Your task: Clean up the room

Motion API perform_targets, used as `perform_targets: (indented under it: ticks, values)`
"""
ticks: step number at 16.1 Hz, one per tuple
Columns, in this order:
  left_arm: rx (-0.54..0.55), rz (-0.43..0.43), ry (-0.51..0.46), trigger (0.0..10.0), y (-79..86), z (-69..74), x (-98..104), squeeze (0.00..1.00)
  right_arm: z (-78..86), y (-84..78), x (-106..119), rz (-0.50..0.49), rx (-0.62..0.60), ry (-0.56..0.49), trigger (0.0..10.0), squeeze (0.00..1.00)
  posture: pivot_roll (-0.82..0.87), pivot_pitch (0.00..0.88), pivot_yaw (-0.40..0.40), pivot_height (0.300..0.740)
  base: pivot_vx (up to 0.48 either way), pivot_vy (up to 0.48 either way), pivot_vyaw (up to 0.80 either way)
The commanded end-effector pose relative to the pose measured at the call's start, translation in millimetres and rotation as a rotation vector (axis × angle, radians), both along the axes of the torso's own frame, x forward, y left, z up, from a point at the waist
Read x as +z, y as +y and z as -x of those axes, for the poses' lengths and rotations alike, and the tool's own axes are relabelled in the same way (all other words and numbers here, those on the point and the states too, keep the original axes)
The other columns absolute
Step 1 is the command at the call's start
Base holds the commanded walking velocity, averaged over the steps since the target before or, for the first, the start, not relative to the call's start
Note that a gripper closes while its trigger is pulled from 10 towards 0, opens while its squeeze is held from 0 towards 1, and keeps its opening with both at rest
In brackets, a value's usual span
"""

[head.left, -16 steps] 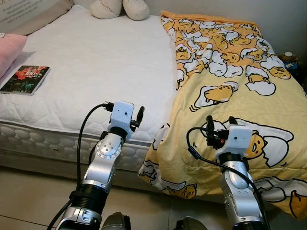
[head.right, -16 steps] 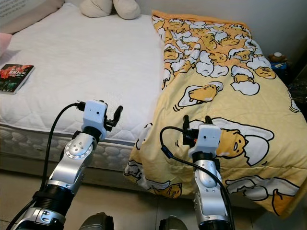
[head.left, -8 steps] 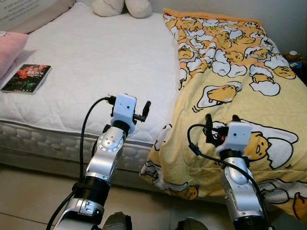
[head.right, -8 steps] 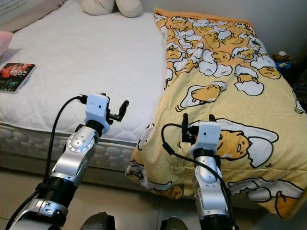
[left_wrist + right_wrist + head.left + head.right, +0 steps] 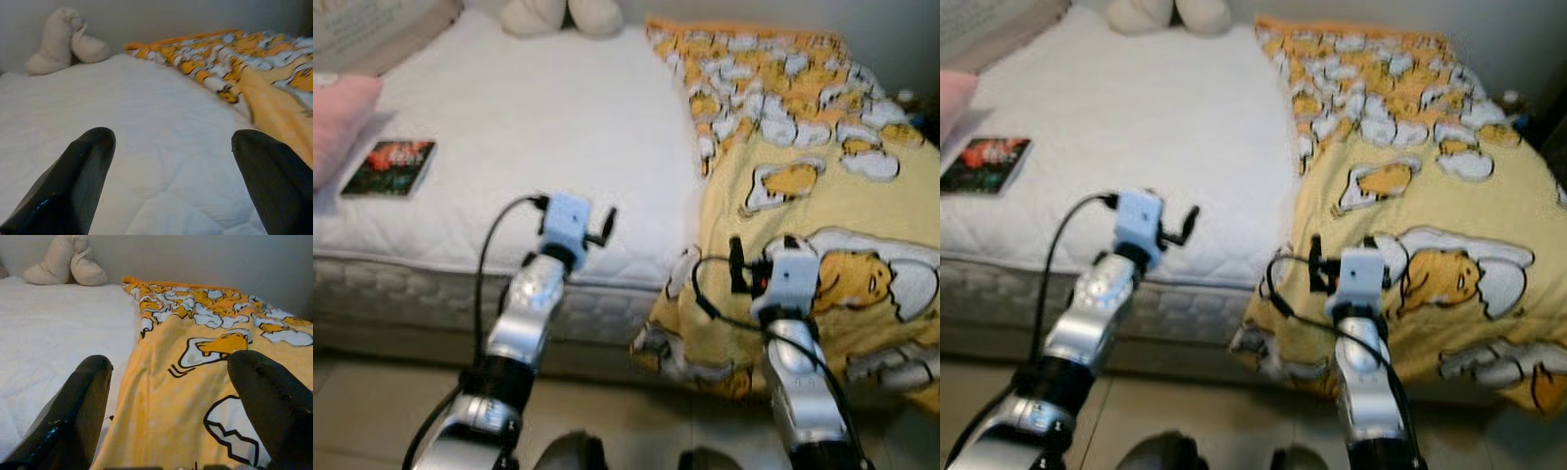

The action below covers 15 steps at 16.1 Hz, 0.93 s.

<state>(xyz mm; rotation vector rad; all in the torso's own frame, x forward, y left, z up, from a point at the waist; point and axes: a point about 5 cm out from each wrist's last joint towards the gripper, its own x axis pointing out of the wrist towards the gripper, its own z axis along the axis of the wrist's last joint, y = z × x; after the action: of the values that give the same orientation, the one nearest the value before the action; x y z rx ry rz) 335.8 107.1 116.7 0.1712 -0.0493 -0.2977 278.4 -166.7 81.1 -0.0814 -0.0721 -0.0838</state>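
Note:
A white mattress (image 5: 529, 127) lies before me, and a yellow blanket (image 5: 813, 166) printed with egg cartoons covers its right side and hangs over the front edge. My left gripper (image 5: 598, 226) is raised over the mattress's front edge, open and holding nothing; the left wrist view has its fingers (image 5: 83, 166) wide apart above the white sheet. My right gripper (image 5: 762, 257) hovers over the hanging blanket, also open, with its fingers (image 5: 88, 391) spread in front of the yellow cloth (image 5: 195, 382). A book (image 5: 388, 167) lies on the mattress at the far left.
A pink pillow (image 5: 337, 122) rests at the left edge beside the book. A beige plush toy (image 5: 558, 14) sits at the head of the bed against the wall. The tiled floor (image 5: 372, 392) runs along the bed's front. The eye views are blurred.
The whole picture has shifted to the right and blurred, so the camera moved. Both arms keep nearly the same pose, with the grippers still open.

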Motion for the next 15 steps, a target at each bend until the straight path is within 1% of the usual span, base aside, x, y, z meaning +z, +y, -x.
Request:
perform_targets:
  ticks: [1, 6, 10, 11, 12, 13, 15]
  values:
    - [-0.023, 0.0, -0.027, 10.0, -3.6, 0.1, 4.2, 0.0, -1.3, -1.8, 1.2, 0.005, -0.003, -0.006, 10.0, 0.0, -0.01, 0.0, -0.003, 0.699, 0.472, 0.0, 0.0]
    - [-0.034, -0.008, -0.057, 10.0, -5.8, -0.4, 8.2, 0.0, -4.9, -0.2, 3.3, 0.013, 0.005, -0.012, 10.0, 0.0, 0.0, 0.0, -0.001, 0.699, 0.472, 0.0, 0.0]
    - [-0.051, -0.016, -0.069, 10.0, -7.9, 1.0, 8.8, 0.0, -11.5, -0.4, 5.7, 0.013, 0.015, -0.01, 10.0, 0.0, 0.0, 0.0, -0.003, 0.699, 0.472, 0.0, 0.0]
    - [-0.069, -0.015, -0.06, 10.0, -11.7, 2.4, 7.8, 0.0, -19.2, 1.7, 7.2, 0.023, 0.031, 0.004, 10.0, 0.0, 0.0, 0.0, -0.005, 0.699, 0.48, 0.0, 0.0]
    - [-0.07, -0.018, -0.056, 10.0, -12.3, 2.6, 7.3, 0.0, -21.5, 2.5, 7.0, 0.024, 0.035, 0.013, 10.0, 0.0, 0.0, 0.0, -0.005, 0.699, 0.48, 0.0, 0.0]
    - [-0.071, -0.016, -0.056, 10.0, -13.7, 2.8, 7.1, 0.0, -34.3, 13.6, 8.7, 0.013, 0.103, 0.048, 10.0, 0.0, 0.01, 0.0, -0.005, 0.699, 0.0, 0.0, 0.0]
    - [-0.078, -0.014, -0.056, 10.0, -15.6, 2.8, 7.3, 0.0, -45.2, 23.0, 13.8, 0.045, 0.169, 0.066, 10.0, 0.0, 0.01, 0.0, -0.008, 0.699, 0.0, 0.0, 0.0]
